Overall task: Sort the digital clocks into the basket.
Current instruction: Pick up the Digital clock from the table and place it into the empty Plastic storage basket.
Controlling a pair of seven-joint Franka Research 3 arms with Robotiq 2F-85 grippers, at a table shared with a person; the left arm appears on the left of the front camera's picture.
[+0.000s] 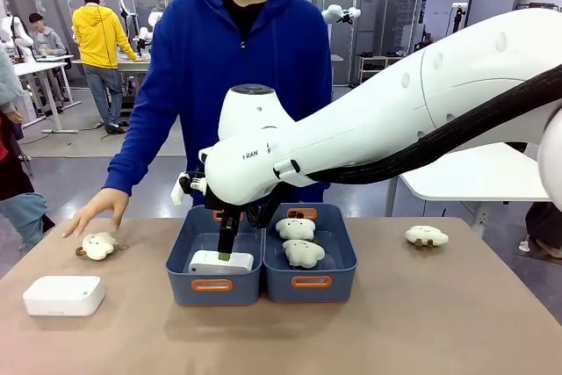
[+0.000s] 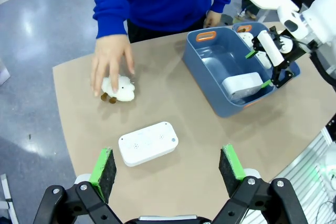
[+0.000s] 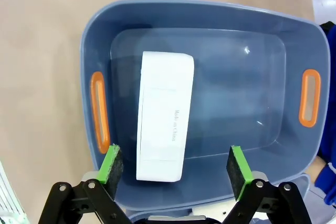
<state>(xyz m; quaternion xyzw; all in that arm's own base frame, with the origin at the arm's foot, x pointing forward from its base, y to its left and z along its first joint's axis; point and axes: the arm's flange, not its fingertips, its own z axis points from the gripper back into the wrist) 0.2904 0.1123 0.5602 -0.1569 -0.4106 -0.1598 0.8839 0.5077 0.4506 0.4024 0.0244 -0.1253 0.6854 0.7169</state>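
Right claw is over the basket and it's released: green pads spread wide, nothing between them. Down on the basket floor lies a white clock, small print facing up, close to one of the orange handle slots and clear of both pads. From the front, that clock sits at the robot's end of the basket, with the right arm reaching in from the right and a finger hanging just above it.

Over to the left claw: jaws wide apart too, hovering above the table and gripping nothing. The second clock lies flat on the tabletop beyond the pads, well apart from the basket, out toward the robot's left.

The neighbouring tub touches the basket on its right side and holds two plush toys. Another fluffy toy sits alone on the table's right. At the far left edge, the person's hand hovers just above a fourth toy, fingers spread over it.
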